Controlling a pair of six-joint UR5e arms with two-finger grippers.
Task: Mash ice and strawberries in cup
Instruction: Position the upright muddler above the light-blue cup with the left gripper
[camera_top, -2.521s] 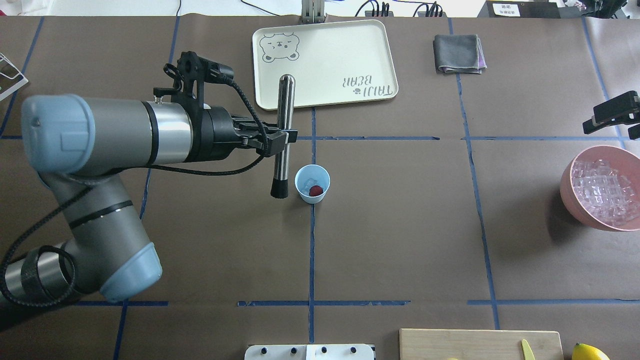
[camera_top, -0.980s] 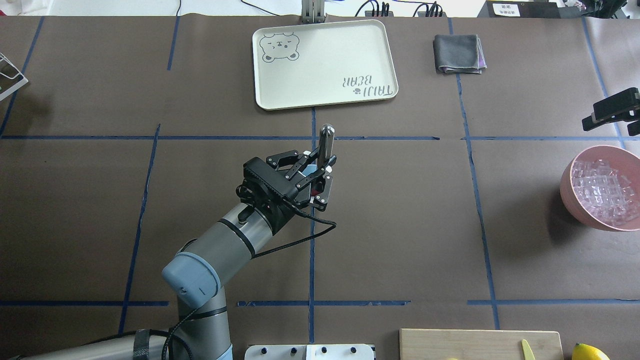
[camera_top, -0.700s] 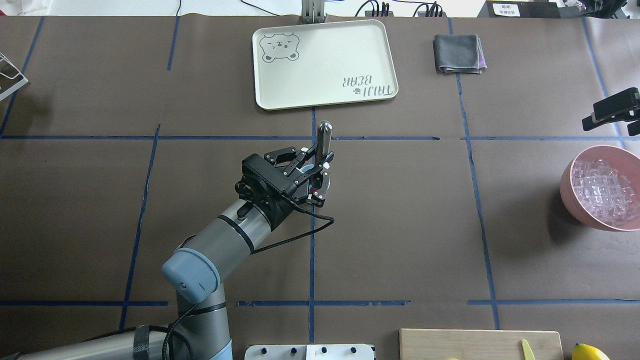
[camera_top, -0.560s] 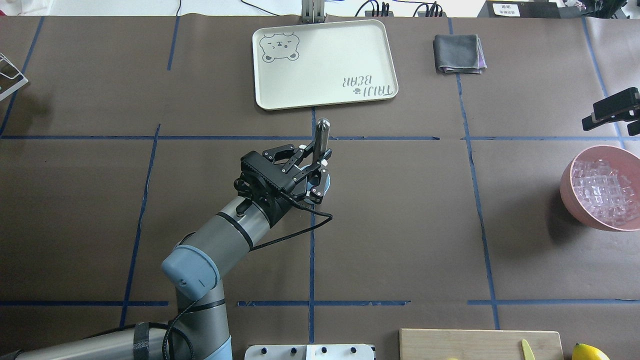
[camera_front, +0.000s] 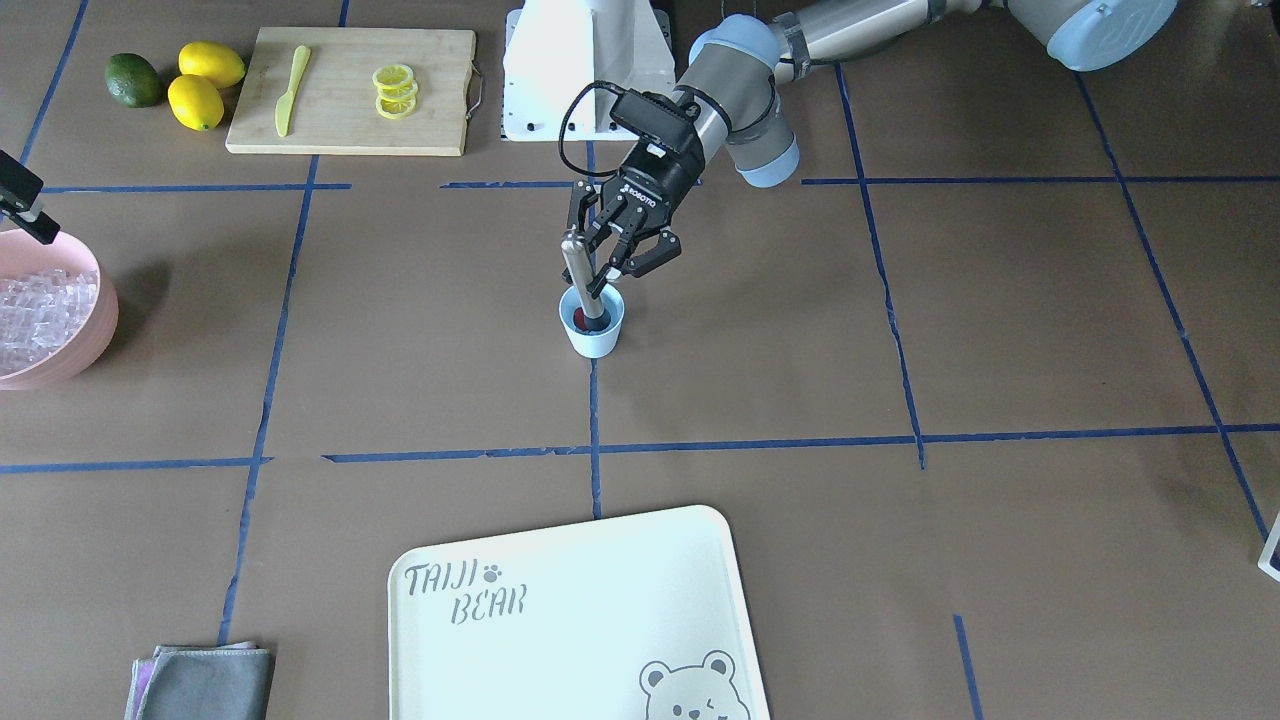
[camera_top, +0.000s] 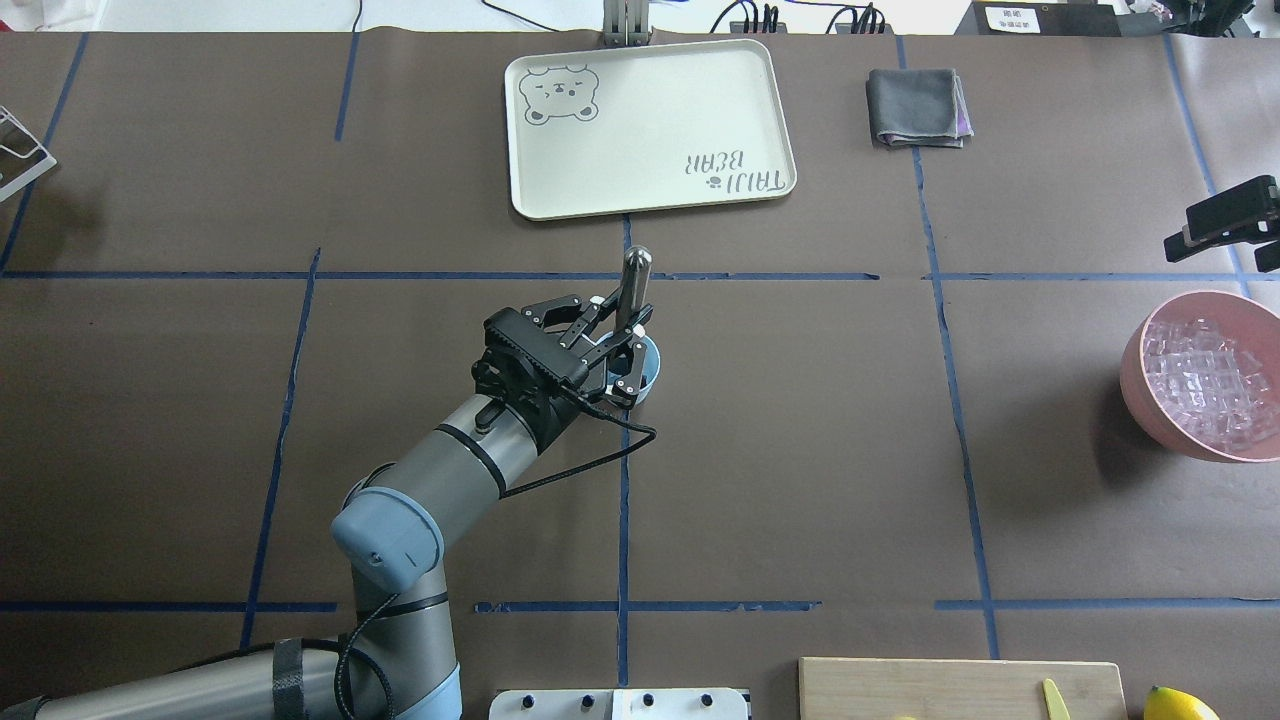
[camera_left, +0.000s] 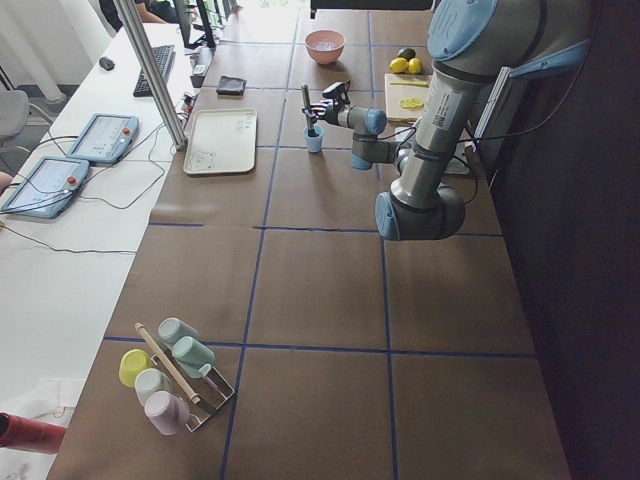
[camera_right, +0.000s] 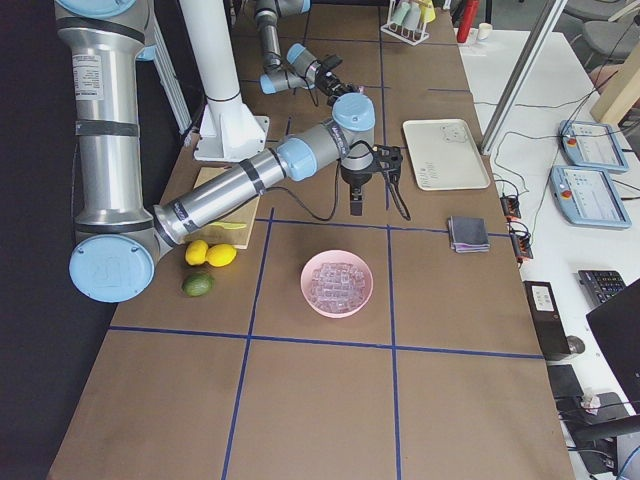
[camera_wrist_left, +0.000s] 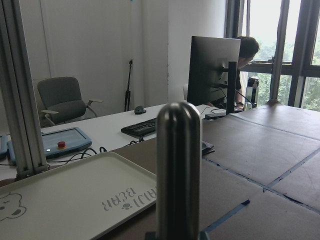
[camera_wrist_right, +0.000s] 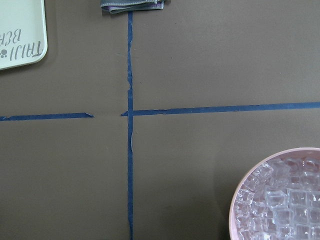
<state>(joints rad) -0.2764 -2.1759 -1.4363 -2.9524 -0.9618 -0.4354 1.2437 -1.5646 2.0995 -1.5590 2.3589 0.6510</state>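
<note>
Here, left arm (camera_front: 722, 100) reached forward, wrist pitched down; left gripper (camera_front: 598, 268) clenched a tilted steel muddler (camera_front: 577, 265), tip inside the light blue plastic cup (camera_front: 592, 341) beside the red strawberry (camera_front: 580, 318). Right gripper (camera_top: 1222, 222): open.

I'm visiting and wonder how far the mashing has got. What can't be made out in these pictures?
- Ice in the cup: front-facing view, hidden by the muddler; overhead, by the left gripper.
- Strawberry: only a red sliver, too small to judge how mashed.
- Right gripper: cut off by the overhead view's edge; jaws open.
- Left wrist view: cup lies below the frame.
</note>
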